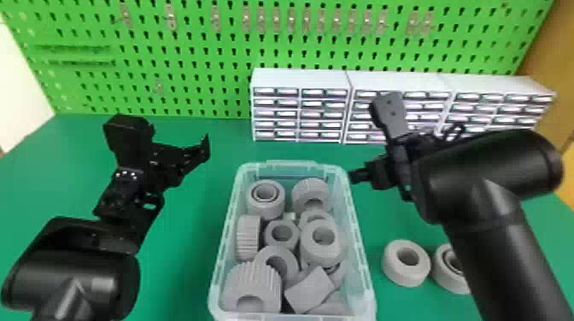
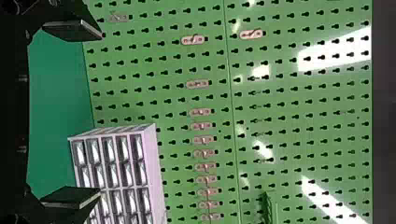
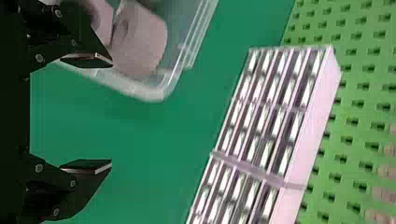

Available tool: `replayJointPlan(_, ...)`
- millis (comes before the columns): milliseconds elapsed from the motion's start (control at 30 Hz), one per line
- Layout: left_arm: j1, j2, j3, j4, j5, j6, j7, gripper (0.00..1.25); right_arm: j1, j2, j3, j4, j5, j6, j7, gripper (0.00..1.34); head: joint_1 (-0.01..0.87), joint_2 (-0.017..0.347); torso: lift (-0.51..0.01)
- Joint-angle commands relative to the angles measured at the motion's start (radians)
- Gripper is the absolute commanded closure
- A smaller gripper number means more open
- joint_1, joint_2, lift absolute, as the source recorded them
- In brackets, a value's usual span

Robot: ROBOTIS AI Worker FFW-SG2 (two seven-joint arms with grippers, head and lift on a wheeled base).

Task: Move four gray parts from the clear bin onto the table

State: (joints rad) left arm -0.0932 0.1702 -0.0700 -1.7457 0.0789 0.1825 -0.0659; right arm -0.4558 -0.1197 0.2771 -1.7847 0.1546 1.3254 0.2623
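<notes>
A green tabletop runs back to a green perforated pegboard and white multi-drawer cabinets. The clear plastic bin holds gray cylindrical parts; two gray ring-shaped parts lie beside it. Both the left gripper and right gripper have fingers apart. The left wrist view adds pegboard glare.

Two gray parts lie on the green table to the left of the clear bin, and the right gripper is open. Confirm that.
Wrong side: the head view shows the two gray parts on the green table to the right of the clear bin. The right gripper is open, as stated.
</notes>
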Motion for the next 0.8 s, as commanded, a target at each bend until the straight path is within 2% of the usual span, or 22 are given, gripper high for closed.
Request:
replayJointPlan(0,0.000,0.000,0.001,0.002,0.002,0.000,0.000,0.11,-0.046,0.006,0.068,0.039,-0.032,0.000,0.000,0.50,0.678,0.034,-0.050)
replayJointPlan(433,0.003,0.000,0.012,0.000,0.008,0.005,0.000,0.11,-0.110,0.006,0.215,0.130,-0.152,0.020,0.002,0.49,0.678,0.034,-0.050)
replayJointPlan(600,0.003,0.000,0.012,0.000,0.008,0.005,0.000,0.11,-0.130,-0.008,0.267,0.166,-0.210,0.051,0.011,0.49,0.678,0.034,-0.050)
replayJointPlan(767,0.004,0.000,0.015,0.000,0.008,0.006,0.000,0.11,-0.149,-0.015,0.306,0.171,-0.201,0.100,0.031,0.50,0.678,0.034,-0.050)
